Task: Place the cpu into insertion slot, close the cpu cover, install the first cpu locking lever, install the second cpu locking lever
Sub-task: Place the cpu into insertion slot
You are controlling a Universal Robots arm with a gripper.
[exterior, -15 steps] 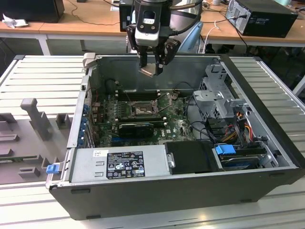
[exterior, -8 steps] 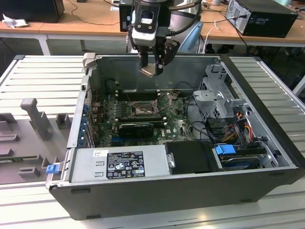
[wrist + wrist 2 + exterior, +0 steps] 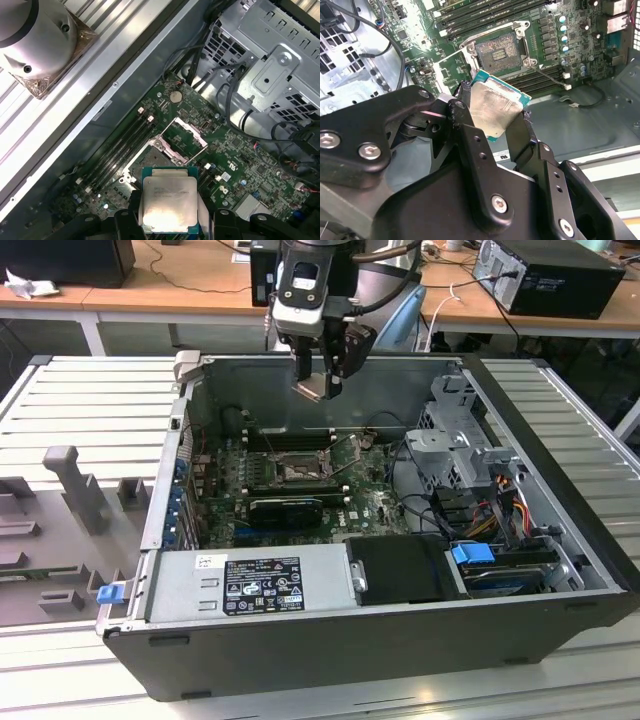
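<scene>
1 gripper, upper centre of the exterior view, clamps the cpu by its edges, well above the insertion slot mid-frame; best lowered level, corners matched.

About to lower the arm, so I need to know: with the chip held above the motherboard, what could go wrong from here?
1. The black pincer grips the small flat silver-topped square cpu by its edges alone, well above the green motherboard; a slip could drop it onto the board.
2. In the second wrist view the cpu looks turned against the dark square metal-edged insertion slot; lowered so, it might seat crooked and damage contacts.
</scene>
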